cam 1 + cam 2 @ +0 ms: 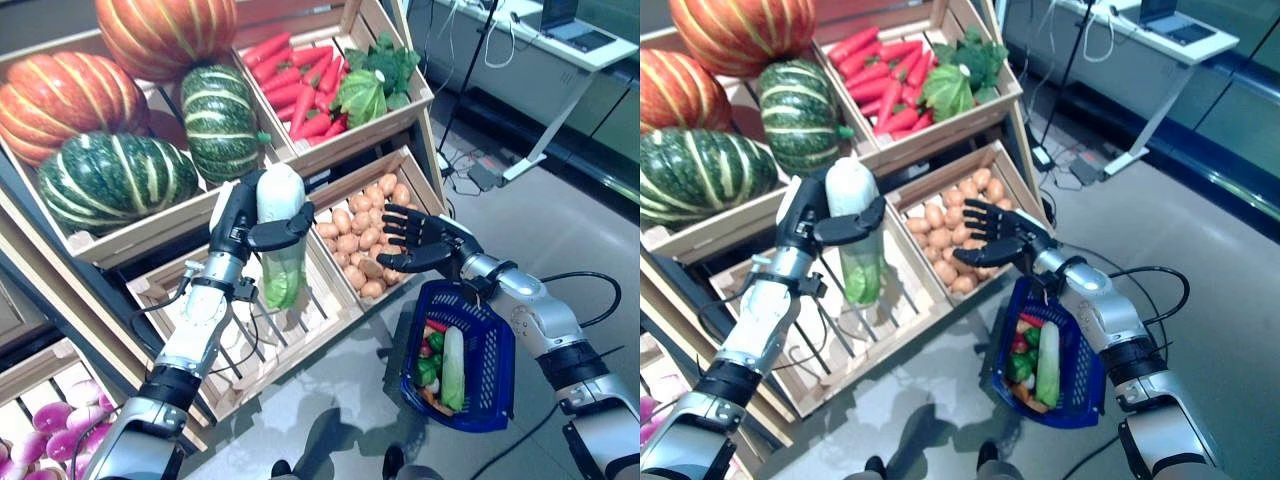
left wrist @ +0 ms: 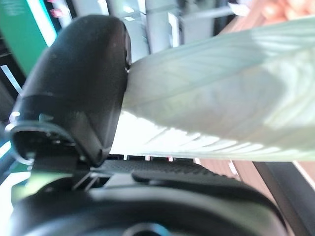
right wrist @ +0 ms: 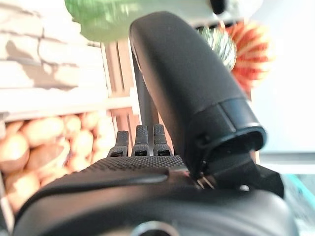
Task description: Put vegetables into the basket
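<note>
My left hand [image 1: 238,222] is shut on a napa cabbage [image 1: 281,235], white at the top and green at the bottom, and holds it upright above the slatted crate [image 1: 290,330]. The cabbage [image 2: 221,93] fills the left wrist view, with the thumb [image 2: 78,103] pressed against it. My right hand [image 1: 425,243] is open, fingers spread, over the potato crate [image 1: 362,240]. A blue basket [image 1: 492,372] stands below my right forearm and holds a pale cabbage [image 1: 453,366] and other vegetables.
The shelf stand holds striped pumpkins [image 1: 120,175] at the upper left and a crate of carrots [image 1: 300,85] and leafy greens [image 1: 372,80]. Purple vegetables [image 1: 50,420] lie at the lower left. A desk [image 1: 560,60] stands at the far right across the grey floor.
</note>
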{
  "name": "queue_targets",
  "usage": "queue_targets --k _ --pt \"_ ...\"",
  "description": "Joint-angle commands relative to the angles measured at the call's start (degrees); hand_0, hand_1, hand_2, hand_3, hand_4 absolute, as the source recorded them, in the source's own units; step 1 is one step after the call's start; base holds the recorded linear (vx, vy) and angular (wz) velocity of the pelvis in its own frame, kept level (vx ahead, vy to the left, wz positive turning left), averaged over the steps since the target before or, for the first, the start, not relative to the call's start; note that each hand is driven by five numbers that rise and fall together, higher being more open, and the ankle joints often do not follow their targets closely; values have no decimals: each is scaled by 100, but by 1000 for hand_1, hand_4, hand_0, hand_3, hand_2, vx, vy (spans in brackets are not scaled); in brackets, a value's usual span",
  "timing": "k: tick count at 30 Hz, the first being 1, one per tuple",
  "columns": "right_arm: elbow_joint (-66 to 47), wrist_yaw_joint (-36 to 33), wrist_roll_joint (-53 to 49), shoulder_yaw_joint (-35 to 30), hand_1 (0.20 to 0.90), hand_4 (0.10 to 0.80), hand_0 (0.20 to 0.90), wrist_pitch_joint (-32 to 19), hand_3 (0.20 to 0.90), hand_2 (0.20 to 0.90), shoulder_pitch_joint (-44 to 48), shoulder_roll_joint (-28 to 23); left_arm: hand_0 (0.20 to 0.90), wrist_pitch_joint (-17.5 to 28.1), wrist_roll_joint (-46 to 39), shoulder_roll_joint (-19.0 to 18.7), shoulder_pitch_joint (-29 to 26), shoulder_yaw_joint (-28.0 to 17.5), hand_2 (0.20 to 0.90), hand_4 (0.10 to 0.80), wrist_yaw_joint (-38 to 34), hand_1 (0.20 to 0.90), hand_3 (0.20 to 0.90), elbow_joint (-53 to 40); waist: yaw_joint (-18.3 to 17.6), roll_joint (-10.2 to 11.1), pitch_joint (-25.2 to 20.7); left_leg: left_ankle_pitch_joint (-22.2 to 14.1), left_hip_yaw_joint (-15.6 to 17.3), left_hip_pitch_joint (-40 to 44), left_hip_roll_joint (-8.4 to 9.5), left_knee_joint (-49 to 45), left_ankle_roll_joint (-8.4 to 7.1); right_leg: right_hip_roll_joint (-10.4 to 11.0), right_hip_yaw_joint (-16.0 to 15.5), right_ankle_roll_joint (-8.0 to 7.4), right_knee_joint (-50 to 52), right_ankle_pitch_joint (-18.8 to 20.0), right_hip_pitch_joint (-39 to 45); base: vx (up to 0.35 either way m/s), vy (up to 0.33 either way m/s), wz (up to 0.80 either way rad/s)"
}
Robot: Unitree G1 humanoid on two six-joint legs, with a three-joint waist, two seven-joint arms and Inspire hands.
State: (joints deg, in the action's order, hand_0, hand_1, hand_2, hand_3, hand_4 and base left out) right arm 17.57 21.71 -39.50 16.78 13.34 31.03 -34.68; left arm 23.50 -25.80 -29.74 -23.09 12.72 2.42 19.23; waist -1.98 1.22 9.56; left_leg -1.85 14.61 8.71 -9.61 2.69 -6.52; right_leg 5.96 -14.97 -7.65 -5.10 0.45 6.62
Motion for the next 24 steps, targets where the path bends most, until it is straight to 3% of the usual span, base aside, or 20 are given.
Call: queue_targets --k 1,6,14,24 --pt "-138 582 -808 107 900 800 900 82 900 900 220 249 300 462 -630 -14 -362 115 300 400 420 300 300 -378 112 128 -949 -208 19 -100 454 231 495 -128 14 326 10 -217 35 -47 -2 8" --pt "-16 848 -1094 410 900 800 900 365 900 900 540 276 300 591 -781 143 -570 433 300 400 565 300 300 -279 107 159 -1019 -261 -10 -69 464 231 498 -162 20 346 10 -235 68 -42 -1 12" --pt "-30 1185 -1384 707 900 800 900 710 900 900 711 398 300 605 -1059 333 -444 625 300 400 815 300 300 -109 127 157 -1022 -302 0 22 466 231 502 -208 100 391 10 -268 123 -34 -16 -5" --pt "36 1262 -1860 903 900 800 900 1163 900 900 801 776 300 298 -1433 720 -317 1043 300 400 1548 300 300 -151 196 153 -1050 -313 30 97 460 231 516 -221 60 445 10 -302 211 -5 -6 -1"
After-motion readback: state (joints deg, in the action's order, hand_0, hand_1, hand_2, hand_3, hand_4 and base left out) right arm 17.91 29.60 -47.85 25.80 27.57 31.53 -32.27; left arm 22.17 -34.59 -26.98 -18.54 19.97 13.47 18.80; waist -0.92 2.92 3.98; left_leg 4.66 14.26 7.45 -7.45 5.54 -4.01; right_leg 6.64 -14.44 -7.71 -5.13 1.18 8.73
